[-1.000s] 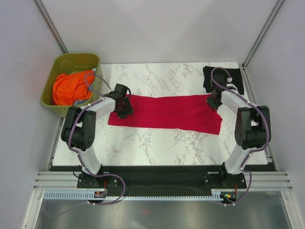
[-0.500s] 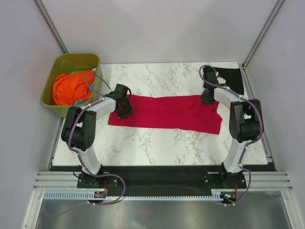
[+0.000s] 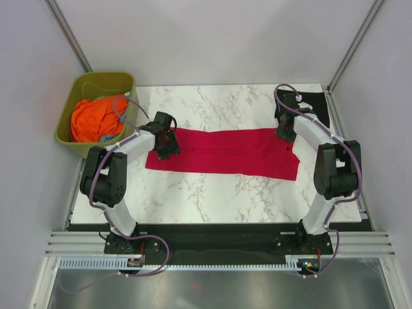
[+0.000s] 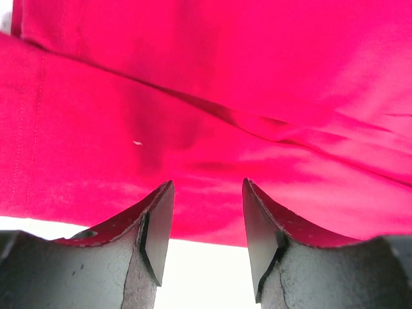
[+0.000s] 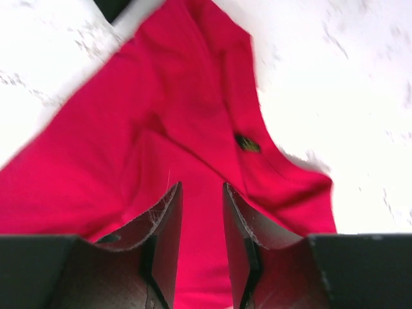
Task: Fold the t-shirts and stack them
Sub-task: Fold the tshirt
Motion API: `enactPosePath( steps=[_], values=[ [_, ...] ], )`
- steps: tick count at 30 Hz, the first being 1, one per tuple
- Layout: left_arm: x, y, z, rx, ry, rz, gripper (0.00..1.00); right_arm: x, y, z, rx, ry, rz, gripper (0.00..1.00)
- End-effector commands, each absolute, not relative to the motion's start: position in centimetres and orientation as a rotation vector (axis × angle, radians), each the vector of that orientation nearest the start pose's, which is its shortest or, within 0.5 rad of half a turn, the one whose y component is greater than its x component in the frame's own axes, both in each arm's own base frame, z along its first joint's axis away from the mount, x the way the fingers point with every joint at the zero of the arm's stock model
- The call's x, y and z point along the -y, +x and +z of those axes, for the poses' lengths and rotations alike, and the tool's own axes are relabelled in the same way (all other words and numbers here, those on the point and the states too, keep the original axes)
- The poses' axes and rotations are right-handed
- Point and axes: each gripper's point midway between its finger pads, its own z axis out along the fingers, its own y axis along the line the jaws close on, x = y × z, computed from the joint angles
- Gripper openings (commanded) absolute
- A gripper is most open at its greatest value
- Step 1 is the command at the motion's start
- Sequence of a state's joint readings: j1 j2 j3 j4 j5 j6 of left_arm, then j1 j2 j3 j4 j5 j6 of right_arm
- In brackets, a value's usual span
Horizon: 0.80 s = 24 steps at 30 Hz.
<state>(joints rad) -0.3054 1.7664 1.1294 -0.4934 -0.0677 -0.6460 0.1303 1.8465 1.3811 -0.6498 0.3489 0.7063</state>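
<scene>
The crimson red t-shirt [image 3: 225, 151] lies folded into a long strip across the middle of the marble table [image 3: 212, 196]. My left gripper [image 3: 165, 140] stands open over the strip's left end. In the left wrist view the red t-shirt [image 4: 206, 96] fills the view ahead of the left gripper [image 4: 207, 190], with bare table between the finger bases. My right gripper [image 3: 285, 132] is open over the strip's far right corner. There the red t-shirt [image 5: 161, 116] shows through the narrow gap of the right gripper [image 5: 202, 192]. The black t-shirt [image 3: 318, 106] lies at the back right corner.
An olive-green tub [image 3: 103, 78] with orange cloth [image 3: 93, 119] in it stands off the table's back left corner. Grey walls close in the table on three sides. A metal rail [image 3: 206, 248] runs along the near edge by the arm bases.
My right gripper has gone from shut to open and shifted slightly toward the back at the red t-shirt's right end. The left gripper has stayed in place.
</scene>
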Motion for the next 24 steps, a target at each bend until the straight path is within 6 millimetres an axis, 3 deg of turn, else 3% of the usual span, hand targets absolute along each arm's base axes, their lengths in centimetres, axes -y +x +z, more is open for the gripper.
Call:
enactPosePath(
  steps=[1,2,8,14,17,20,24],
  values=[
    [14.4,37.8,8.9,-2.560,-0.363,-0.316,0.55,-1.4,37.7,8.7,-2.472,0.992,-0.139,0.39],
    [14.6,37.8,9.3,-2.557,-0.348,-0.337,0.55,-1.3,36.1,7.6,-2.501,1.015,-0.142,0.38],
    [16.4,38.0,10.5,-2.560,-0.267,-0.464,0.54,-0.5,32.7,3.8,-2.578,1.064,-0.227,0.34],
    [20.6,37.1,13.2,-2.507,-0.050,-0.623,0.53,0.9,29.9,1.5,-2.603,1.113,-0.288,0.31],
    [22.7,36.4,14.1,-2.493,0.020,-0.692,0.50,2.4,28.6,1.2,-2.599,1.134,-0.352,0.31],
    [26.4,35.9,15.9,-2.422,0.157,-0.805,0.49,2.7,28.4,1.5,-2.596,1.128,-0.342,0.31],
    [31.5,36.0,17.4,-2.336,0.296,-0.926,0.42,1.7,30.5,5.0,-2.549,1.039,-0.188,0.31]
  ],
)
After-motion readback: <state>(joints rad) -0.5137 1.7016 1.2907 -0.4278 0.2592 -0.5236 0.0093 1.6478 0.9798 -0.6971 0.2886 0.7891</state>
